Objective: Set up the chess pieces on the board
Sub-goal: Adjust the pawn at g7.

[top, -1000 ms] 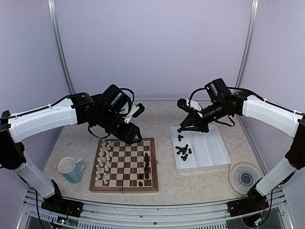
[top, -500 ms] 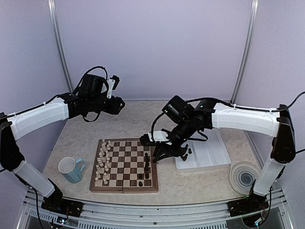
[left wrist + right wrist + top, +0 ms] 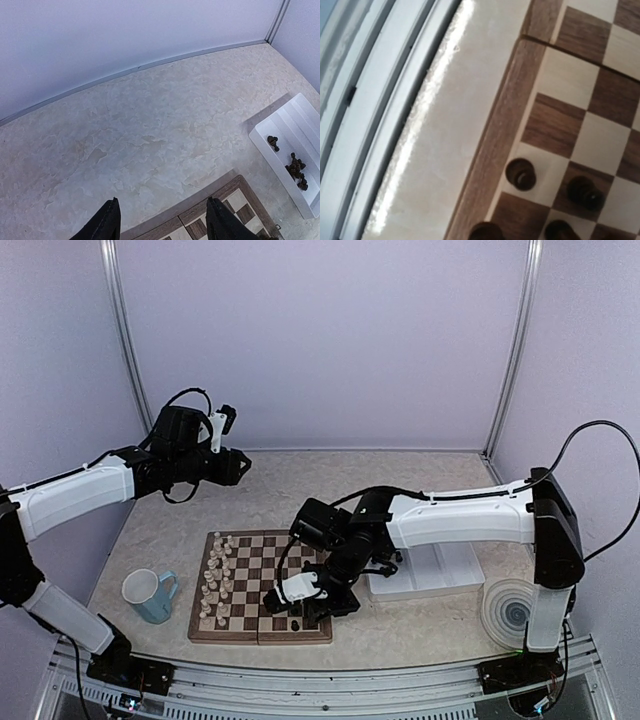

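Note:
The board lies at the table's front left. Dark chess pieces stand along its right side, and a few show close up by its wooden border. More dark pieces lie in the white tray. My right gripper hangs low over the board's near right corner. Its fingers are out of the right wrist view, and I cannot tell whether they hold a piece. My left gripper is open and empty, raised behind the board's far left corner.
Cream-white pieces fill the board's left columns. A light blue mug stands left of the board. The white tray lies right of it, partly under my right arm. A round ribbed disc sits at the front right.
My right arm swung from the tray across to the board's near right corner. My left arm lifted off the board to the back left, its fingers spreading a little wider.

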{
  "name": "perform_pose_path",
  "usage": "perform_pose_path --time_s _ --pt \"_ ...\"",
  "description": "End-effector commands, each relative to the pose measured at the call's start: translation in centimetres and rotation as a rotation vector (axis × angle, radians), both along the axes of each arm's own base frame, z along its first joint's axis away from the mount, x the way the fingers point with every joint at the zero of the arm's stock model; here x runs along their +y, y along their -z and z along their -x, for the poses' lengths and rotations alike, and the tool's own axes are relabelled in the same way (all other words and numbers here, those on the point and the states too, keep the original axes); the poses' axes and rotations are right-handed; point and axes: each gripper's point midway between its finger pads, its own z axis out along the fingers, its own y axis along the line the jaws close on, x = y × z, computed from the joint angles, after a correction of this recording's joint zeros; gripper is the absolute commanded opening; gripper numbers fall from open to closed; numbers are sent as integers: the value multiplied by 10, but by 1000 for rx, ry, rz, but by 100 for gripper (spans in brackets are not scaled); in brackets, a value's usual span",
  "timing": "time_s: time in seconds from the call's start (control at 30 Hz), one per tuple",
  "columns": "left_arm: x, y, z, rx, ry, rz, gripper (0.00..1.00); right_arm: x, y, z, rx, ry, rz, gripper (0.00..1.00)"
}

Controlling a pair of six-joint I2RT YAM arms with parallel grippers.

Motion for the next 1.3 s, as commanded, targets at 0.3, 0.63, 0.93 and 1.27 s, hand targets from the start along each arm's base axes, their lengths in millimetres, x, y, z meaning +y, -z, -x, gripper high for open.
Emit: perform_pose_path --time_s 0.3,0.63,0.93,1.27 --pt "-13 -12 3 -13 67 36 62 12 17 -8 -53 31 49 12" --pt "-15 -7 4 4 78 32 62 16 19 -7 -37 34 49 13" --pt "-18 -2 4 21 93 27 62 17 24 -6 -24 30 59 13" --pt "-19 0 4 27 99 24 62 13 27 -5 -24 26 76 13"
